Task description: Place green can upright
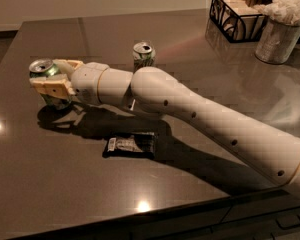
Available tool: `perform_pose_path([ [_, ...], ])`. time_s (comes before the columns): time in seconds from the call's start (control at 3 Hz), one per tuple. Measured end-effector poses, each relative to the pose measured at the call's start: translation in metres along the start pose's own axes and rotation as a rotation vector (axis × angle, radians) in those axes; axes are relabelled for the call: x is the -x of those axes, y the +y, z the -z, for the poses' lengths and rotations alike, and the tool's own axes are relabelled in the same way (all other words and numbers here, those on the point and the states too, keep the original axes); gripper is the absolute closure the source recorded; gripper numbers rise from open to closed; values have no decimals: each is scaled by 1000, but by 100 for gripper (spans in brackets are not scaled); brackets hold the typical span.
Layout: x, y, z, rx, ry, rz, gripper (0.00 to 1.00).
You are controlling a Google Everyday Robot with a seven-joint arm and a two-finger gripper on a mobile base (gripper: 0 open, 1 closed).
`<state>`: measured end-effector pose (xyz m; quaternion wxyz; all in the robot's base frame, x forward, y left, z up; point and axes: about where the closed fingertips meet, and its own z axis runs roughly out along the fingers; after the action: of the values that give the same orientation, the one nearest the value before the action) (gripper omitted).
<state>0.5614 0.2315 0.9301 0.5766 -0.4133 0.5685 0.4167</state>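
Observation:
The green can [42, 67] stands about upright at the left of the dark table [190, 49], its silver top facing up and its base at the table surface. My gripper [47, 74] is opening around the green can, with one beige finger [50, 86] across its front and the other behind it. The white arm reaches to it from the lower right. Whether the can's base rests on the table I cannot tell.
A paler whitish can [143, 54] stands upright just behind the arm. A dark flat packet [131, 145] lies in front of the arm. A black wire basket [236, 11] and a metal cup of napkins [279, 31] stand at the back right.

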Motion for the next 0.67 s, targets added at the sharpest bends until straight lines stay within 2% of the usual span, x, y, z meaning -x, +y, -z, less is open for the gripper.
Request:
perform_pose_path([
  [0.67,-1,0,1,-5,-16,-8,16],
])
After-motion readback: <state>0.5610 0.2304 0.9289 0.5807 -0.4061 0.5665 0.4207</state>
